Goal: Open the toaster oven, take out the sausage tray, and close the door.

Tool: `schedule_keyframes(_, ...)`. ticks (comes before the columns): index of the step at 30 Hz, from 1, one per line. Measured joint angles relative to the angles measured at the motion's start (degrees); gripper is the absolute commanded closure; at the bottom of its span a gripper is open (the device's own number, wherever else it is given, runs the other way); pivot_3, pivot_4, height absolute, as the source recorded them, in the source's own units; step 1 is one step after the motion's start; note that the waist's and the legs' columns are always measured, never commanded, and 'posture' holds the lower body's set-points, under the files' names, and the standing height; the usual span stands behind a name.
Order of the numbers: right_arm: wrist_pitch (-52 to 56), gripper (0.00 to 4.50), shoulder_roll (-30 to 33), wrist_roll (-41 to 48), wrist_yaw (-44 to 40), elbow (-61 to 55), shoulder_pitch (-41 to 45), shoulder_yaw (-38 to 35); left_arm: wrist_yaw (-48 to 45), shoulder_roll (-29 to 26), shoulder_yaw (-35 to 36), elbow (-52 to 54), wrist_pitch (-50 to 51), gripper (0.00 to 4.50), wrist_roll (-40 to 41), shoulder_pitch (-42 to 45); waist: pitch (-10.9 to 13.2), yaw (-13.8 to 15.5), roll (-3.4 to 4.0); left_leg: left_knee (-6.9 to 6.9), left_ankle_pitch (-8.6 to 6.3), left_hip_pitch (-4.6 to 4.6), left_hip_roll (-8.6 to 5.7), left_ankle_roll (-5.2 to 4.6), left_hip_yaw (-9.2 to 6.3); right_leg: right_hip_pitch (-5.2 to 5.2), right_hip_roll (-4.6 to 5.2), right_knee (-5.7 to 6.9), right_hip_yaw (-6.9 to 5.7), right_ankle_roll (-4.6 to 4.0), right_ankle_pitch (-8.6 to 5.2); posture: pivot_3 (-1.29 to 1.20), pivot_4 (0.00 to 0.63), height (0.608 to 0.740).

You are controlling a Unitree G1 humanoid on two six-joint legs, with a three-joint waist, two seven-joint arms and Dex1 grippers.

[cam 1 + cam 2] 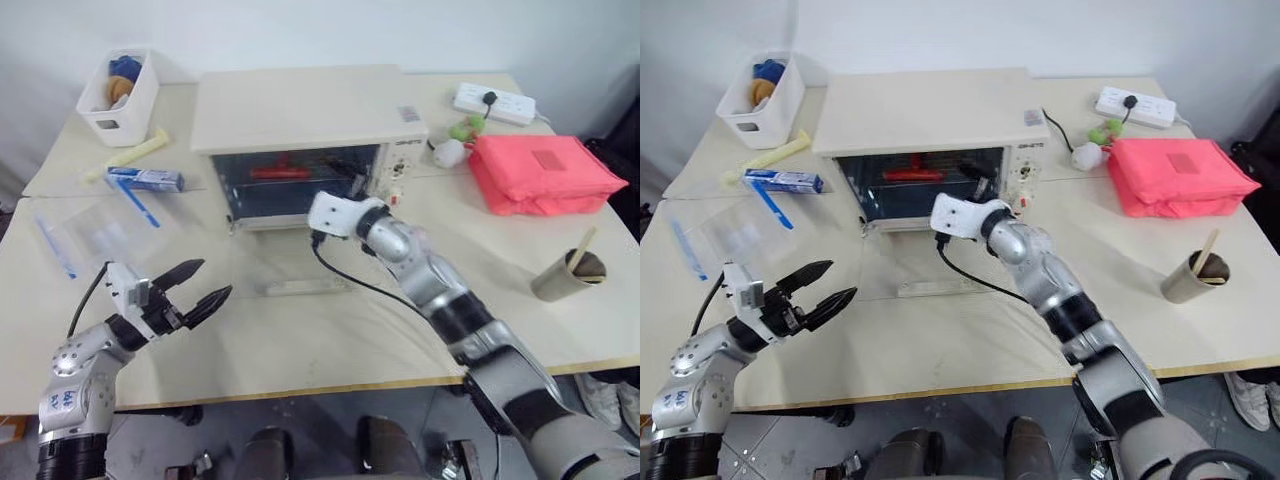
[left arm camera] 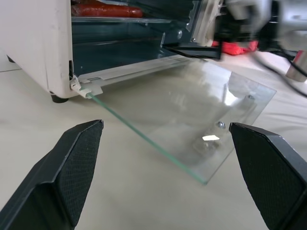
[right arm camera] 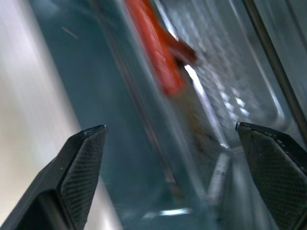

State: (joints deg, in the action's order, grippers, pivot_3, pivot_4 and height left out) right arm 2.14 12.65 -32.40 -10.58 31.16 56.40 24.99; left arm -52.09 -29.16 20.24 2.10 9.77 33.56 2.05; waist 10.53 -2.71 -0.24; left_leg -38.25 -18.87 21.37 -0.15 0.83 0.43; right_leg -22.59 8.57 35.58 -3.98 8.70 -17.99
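While the door (image 1: pixel 300 268) lies folded down flat on the tabletop (image 1: pixel 300 340), both tools stand wide open and hold nothing.
Nearest, left tool (image 1: pixel 197 287) hovering over the tabletop, just off the near left corner of the glass door. Farther, right tool (image 1: pixel 978 180) reaching level into the mouth of the toaster oven (image 1: pixel 300 110). Deepest inside, sausage tray (image 3: pixel 230 96) on its rack, with red sausages (image 1: pixel 280 171) on it.
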Motion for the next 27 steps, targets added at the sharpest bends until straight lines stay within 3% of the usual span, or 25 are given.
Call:
schedule_keyframes(4,-2.3,0.00,-3.0,-2.1,3.5,8.9,4.9,1.8,1.2,0.2,-0.1,0.9,0.5,0.03,0.1,0.3,0.0,-0.8,0.00,0.11,-0.01,-0.03,0.00,0.01,0.01,-0.01,0.00,0.02,-0.06,0.00,0.00,0.00,0.150,0.740)
schedule_keyframes(6,-3.4,0.39,-3.8,-2.4,4.3,12.2,6.0,2.0,1.4,0.2,-0.3,1.4,0.8,0.00,0.2,0.6,0.0,-0.8,0.00,0.10,-0.01,-0.03,-0.01,0.01,0.01,-0.01,0.01,0.02,-0.06,0.00,0.00,0.00,0.150,0.740)
schedule_keyframes(9,-4.8,1.22,-4.3,-2.5,4.9,15.1,6.7,2.1,1.7,0.2,-0.6,1.5,1.4,0.00,0.2,1.4,0.0,-0.8,0.00,0.08,-0.01,-0.03,0.00,0.01,0.00,0.00,0.00,0.02,-0.06,0.00,0.00,0.00,0.150,0.740)
schedule_keyframes(17,-7.0,4.05,-4.6,-2.5,5.1,16.2,7.6,2.2,1.9,0.1,-1.4,-1.1,2.3,0.00,0.2,10.3,0.0,-0.8,0.00,0.06,0.00,-0.03,0.00,0.02,0.02,-0.01,-0.01,0.03,-0.06,0.00,0.00,0.00,0.150,0.740)
schedule_keyframes(27,-8.7,4.05,-4.2,-3.1,4.9,16.4,7.6,2.3,-1.1,-1.9,-3.5,-12.2,2.9,0.00,-0.1,25.3,0.0,-1.2,-0.01,0.11,0.01,0.03,-0.02,0.04,0.01,-0.05,-0.01,0.04,-0.21,0.00,0.00,0.00,0.150,0.740)
